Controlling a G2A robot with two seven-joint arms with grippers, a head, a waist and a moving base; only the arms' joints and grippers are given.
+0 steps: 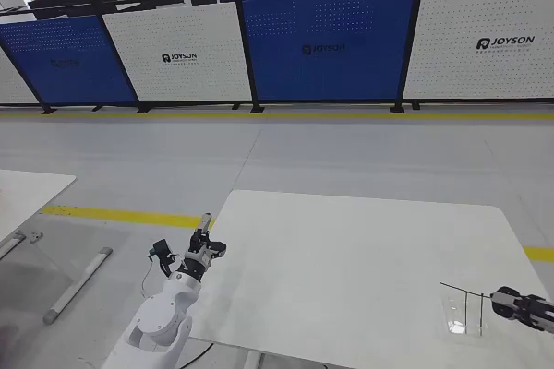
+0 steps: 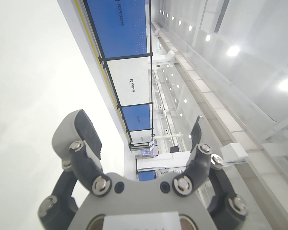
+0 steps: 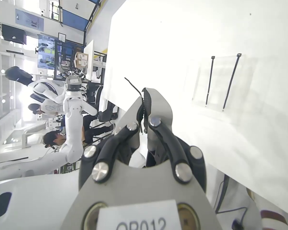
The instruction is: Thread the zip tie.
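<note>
My right gripper (image 3: 144, 96) is shut on a thin black zip tie (image 3: 132, 85), whose tail sticks out past the fingertips. In the top view this gripper (image 1: 510, 300) hovers at the table's right edge, and the held zip tie (image 1: 462, 290) points left over a clear tray (image 1: 451, 304). Two more black zip ties (image 3: 210, 80) (image 3: 231, 81) lie side by side in that tray (image 3: 244, 77). My left gripper (image 2: 144, 125) is open with nothing between its fingers. It stands at the table's left edge (image 1: 203, 242), far from the tray.
The white table (image 1: 351, 267) is bare between the two arms. A second white table (image 1: 18, 198) stands off to the left. Blue and white panel walls (image 1: 332, 46) line the far side of the floor.
</note>
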